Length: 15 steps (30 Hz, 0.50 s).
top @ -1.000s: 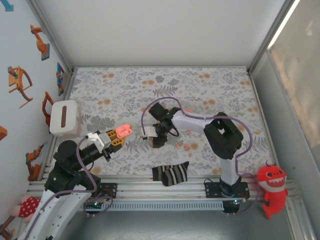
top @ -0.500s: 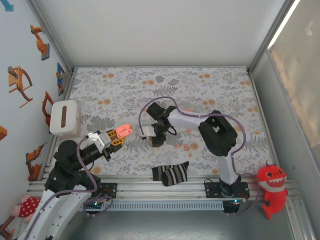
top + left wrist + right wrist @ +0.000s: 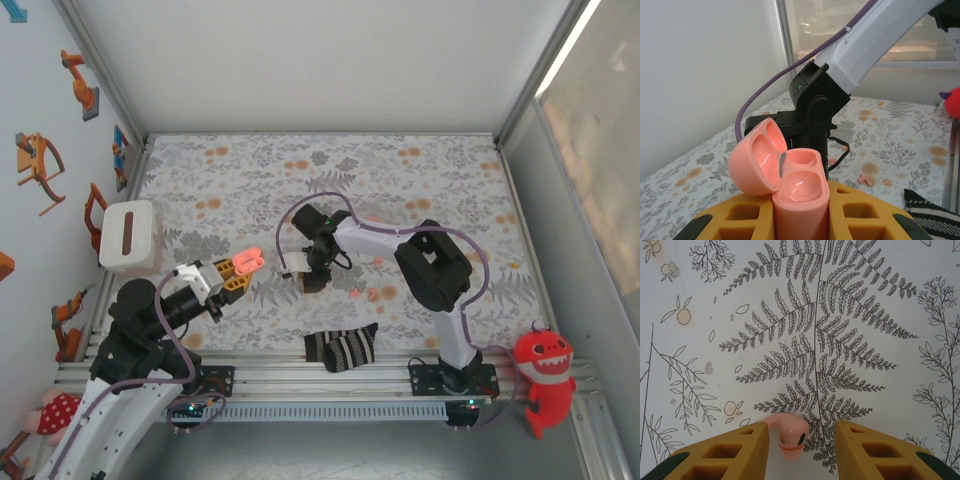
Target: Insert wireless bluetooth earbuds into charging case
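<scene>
My left gripper (image 3: 238,266) (image 3: 800,212) is shut on the salmon-pink charging case (image 3: 249,260) (image 3: 799,186) and holds it upright above the cloth's left side. Its lid is swung open and both wells are empty. My right gripper (image 3: 312,280) (image 3: 801,436) points straight down at the cloth in the middle and is open. One coral-pink earbud (image 3: 790,434) lies on the cloth between its fingers, touching the left finger (image 3: 740,450), with a gap to the right finger (image 3: 875,450). Another earbud (image 3: 370,294) (image 3: 865,179) lies on the cloth to the right.
A white box (image 3: 130,237) stands at the left edge of the cloth. A black-and-white striped sock (image 3: 342,346) (image 3: 932,212) lies near the front rail. A red plush toy (image 3: 543,372) sits off the table at the right. Walls close in the back and sides.
My right gripper's fingers have drawn closer together around the earbud, and the right arm has shifted slightly left. The left arm and the case have not moved.
</scene>
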Tool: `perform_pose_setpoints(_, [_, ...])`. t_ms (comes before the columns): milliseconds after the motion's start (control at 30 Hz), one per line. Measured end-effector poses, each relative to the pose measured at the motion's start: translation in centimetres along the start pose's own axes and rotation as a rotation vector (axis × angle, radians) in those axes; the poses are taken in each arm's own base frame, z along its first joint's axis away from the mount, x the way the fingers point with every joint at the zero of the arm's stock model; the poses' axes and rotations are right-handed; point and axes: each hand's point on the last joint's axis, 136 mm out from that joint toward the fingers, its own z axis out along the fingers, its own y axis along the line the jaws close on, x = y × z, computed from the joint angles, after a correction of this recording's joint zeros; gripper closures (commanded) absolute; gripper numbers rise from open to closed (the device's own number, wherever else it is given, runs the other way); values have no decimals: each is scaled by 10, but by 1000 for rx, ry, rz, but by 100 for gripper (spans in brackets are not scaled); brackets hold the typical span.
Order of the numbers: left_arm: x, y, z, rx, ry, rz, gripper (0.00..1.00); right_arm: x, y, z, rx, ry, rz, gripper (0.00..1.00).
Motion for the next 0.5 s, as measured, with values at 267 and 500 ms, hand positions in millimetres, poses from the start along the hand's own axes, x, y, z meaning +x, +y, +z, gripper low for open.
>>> perform_pose_setpoints(267, [0,0,0,0,0,0,100,3,1,5,-14,9,7,65])
perform_pose_setpoints(500, [0,0,0,0,0,0,100,4,3,7,-26,17,11,71])
